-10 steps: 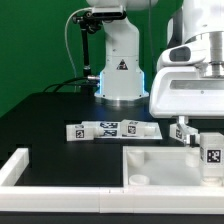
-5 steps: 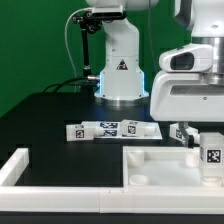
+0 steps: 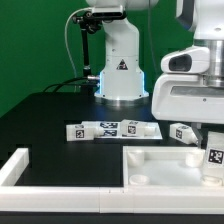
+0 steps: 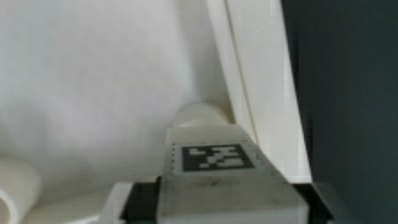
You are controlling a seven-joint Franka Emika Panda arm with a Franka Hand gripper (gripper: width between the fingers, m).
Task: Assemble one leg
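Note:
My gripper (image 3: 211,143) is closing on a leg (image 3: 213,157), a small white peg-block with a black-and-white tag. The leg is upright over the large white tray (image 3: 150,158), at the tray's corner on the exterior view's right. In the wrist view the leg (image 4: 214,150) sits between the two black fingers (image 4: 150,201), close to the tray's raised wall (image 4: 253,70) and an inner corner. Whether the leg touches the tray floor is not visible. A second leg (image 3: 183,131) lies on the table just behind the tray.
The marker board (image 3: 108,129) lies on the black table behind the tray. The robot's white base (image 3: 120,70) stands at the back. A white L-shaped rim (image 3: 25,165) borders the table at the exterior view's left front.
The arm's white hand has stayed at about the same height over the tray corner. The gripper is closing on the leg, which stays at about the same spot.

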